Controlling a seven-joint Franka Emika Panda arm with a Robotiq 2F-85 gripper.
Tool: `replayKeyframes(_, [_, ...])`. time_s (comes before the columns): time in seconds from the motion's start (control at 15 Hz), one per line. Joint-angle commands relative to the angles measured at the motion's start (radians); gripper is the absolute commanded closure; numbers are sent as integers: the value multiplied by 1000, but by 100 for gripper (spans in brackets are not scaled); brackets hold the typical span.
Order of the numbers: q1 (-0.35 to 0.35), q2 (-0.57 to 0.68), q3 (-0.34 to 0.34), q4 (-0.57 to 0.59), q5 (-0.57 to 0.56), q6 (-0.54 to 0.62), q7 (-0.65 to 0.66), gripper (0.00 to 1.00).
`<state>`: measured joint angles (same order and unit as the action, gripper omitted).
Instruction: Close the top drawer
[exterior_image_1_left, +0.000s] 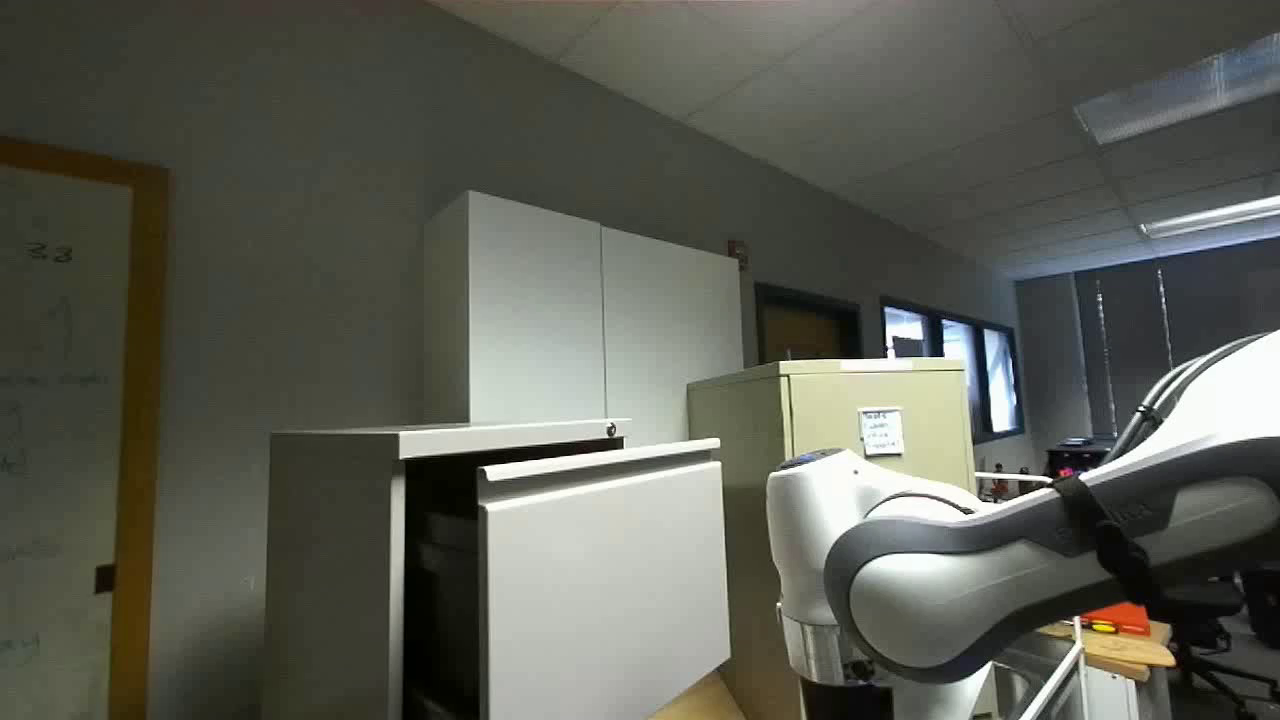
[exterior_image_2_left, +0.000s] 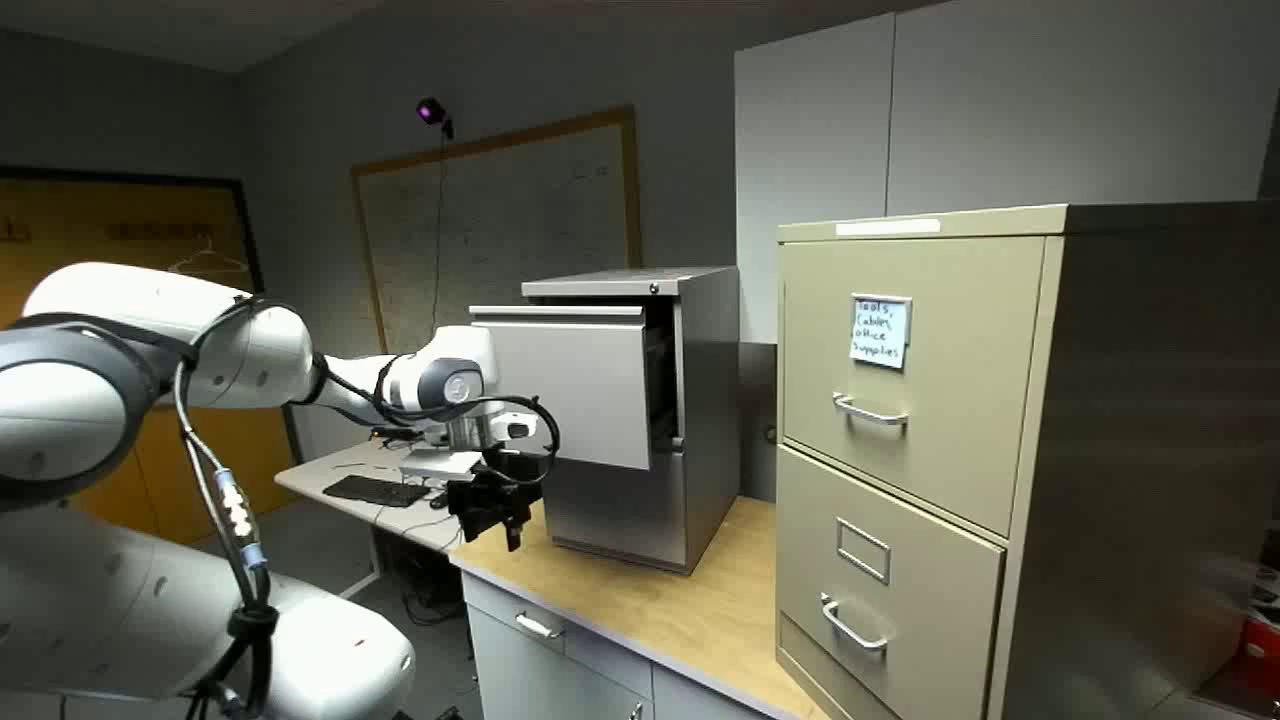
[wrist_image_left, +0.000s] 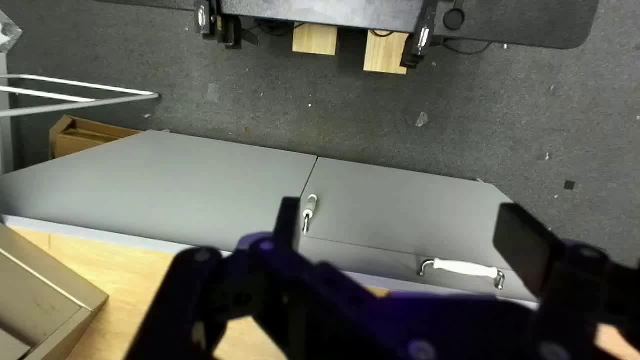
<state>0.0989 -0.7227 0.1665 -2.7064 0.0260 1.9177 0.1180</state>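
The top drawer (exterior_image_1_left: 605, 590) has a plain light-grey front and stands pulled out of the low grey cabinet (exterior_image_1_left: 330, 570), with a dark gap behind its front. It also shows pulled out in an exterior view (exterior_image_2_left: 585, 390), above a shut lower drawer (exterior_image_2_left: 620, 510). My gripper (exterior_image_2_left: 500, 525) points down in front of the cabinet, near the low outer corner of the drawer front. A gap shows between the arm's wrist and the drawer front. In the wrist view my gripper (wrist_image_left: 402, 230) is open with nothing between its fingers. The top drawer is out of that view.
The cabinet stands on a wooden counter (exterior_image_2_left: 700, 600). A beige filing cabinet (exterior_image_2_left: 910, 380) stands beside it, and a white two-door cupboard (exterior_image_1_left: 535, 310) is behind. Below the counter is a grey drawer with a white handle (wrist_image_left: 465, 268). A desk with a keyboard (exterior_image_2_left: 375, 490) is behind.
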Motion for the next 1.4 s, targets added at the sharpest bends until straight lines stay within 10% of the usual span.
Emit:
replayKeyframes(0.0, [7, 1, -6, 2, -4, -1, 4, 0])
replayKeyframes(0.8, [-14, 20, 20, 32, -25, 74, 62, 0])
replayKeyframes(1.33, [-82, 5, 178, 134, -145, 300, 327, 0])
